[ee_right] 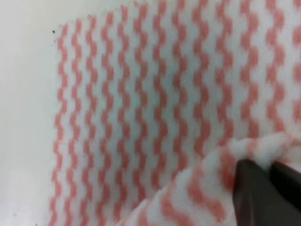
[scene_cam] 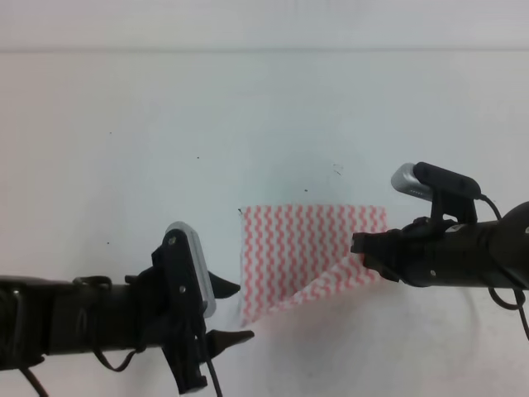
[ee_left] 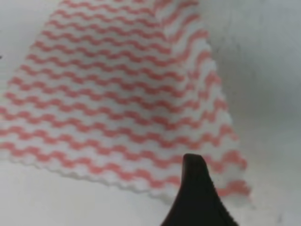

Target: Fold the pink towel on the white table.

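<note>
The pink towel (scene_cam: 310, 240) lies on the white table (scene_cam: 165, 124) just right of centre, wavy stripes up. Its near right corner is raised and pulled inward, with my right gripper (scene_cam: 362, 251) shut on it. The right wrist view shows the dark fingertips (ee_right: 256, 188) pinching that lifted edge of the towel (ee_right: 155, 108). My left gripper (scene_cam: 240, 312) stands open at the towel's near left corner, with nothing visibly between its fingers. In the left wrist view one dark finger (ee_left: 197, 195) rises in front of the towel (ee_left: 117, 94).
Bare white tabletop surrounds the towel on all sides, marked by a few tiny dark specks (scene_cam: 197, 157). The table's far edge meets a pale wall (scene_cam: 264, 25) at the top of the exterior view.
</note>
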Available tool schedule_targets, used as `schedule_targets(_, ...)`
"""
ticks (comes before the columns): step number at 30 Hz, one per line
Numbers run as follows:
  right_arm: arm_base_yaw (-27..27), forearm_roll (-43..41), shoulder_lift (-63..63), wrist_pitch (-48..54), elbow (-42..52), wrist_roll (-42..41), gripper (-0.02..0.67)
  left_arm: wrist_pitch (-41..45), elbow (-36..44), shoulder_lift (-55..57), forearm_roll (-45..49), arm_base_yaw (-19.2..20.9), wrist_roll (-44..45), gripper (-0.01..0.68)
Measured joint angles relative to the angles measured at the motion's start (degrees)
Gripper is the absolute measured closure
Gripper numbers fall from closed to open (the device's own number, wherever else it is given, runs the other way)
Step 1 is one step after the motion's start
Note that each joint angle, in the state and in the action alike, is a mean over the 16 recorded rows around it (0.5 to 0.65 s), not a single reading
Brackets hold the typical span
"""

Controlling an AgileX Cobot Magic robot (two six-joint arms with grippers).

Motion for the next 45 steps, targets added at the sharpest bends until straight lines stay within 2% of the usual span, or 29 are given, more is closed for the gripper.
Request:
schedule_targets(21,0.0,0.0,0.4,0.1,0.0,0.1,0.665,-2.8,-1.4,1.0,0.3,0.0,0.8,0.242)
schedule_targets(39,0.0,0.1,0.0,0.6,0.0,0.0,0.666,1.9,-5.6,5.0,-0.6,-0.1,-3.0,0.240)
schedule_targets(45,0.0,0.3,0.1,0.5,0.0,0.1,0.666,2.2,-5.7,5.4,0.3,-1.4,-3.0,0.240)
